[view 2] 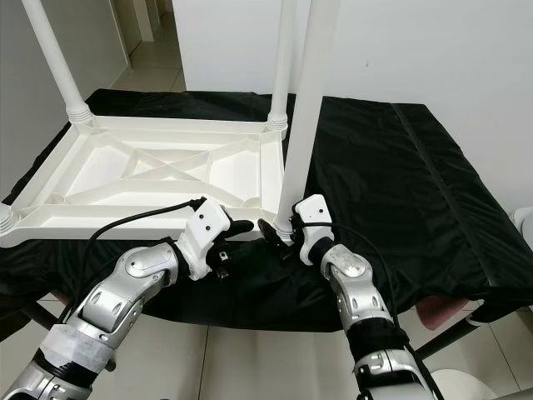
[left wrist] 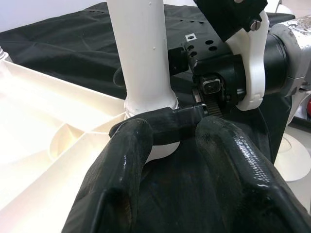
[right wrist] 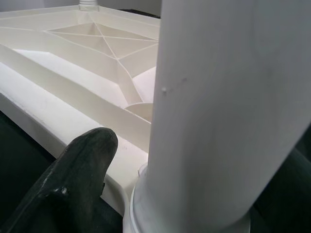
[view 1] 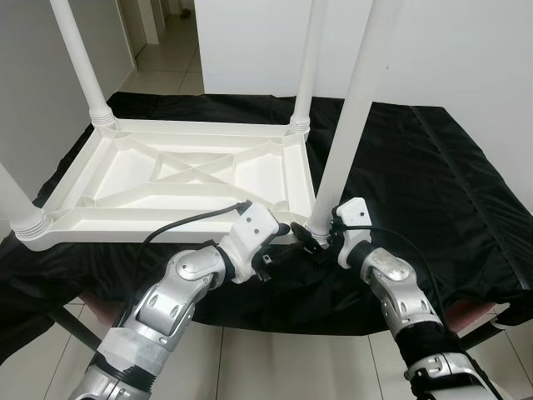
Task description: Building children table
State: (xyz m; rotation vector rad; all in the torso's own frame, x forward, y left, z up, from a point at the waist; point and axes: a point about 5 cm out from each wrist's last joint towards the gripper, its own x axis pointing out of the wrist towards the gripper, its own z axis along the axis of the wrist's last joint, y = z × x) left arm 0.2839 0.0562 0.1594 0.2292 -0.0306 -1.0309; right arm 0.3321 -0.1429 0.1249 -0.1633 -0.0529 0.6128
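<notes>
White leg (view 1: pixel 346 125) at tabletop (view 1: pixel 166 179) corner, R gripper (view 1: pixel 315 237) fingers clamped round base.

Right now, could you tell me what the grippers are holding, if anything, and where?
The right gripper clasps the near white plastic table leg at its base, by the upturned tabletop's corner socket. The left gripper sits open beside it, holding nothing.

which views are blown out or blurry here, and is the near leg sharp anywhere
Left wrist view: the upturned tabletop glares near white, and the left end effector's fingers are soft. Right wrist view: the near leg is close and blurred, with the tabletop's ribs washed pale. Both eye views: evenly lit and sharp, with the leg crisp against the black cloth.
</notes>
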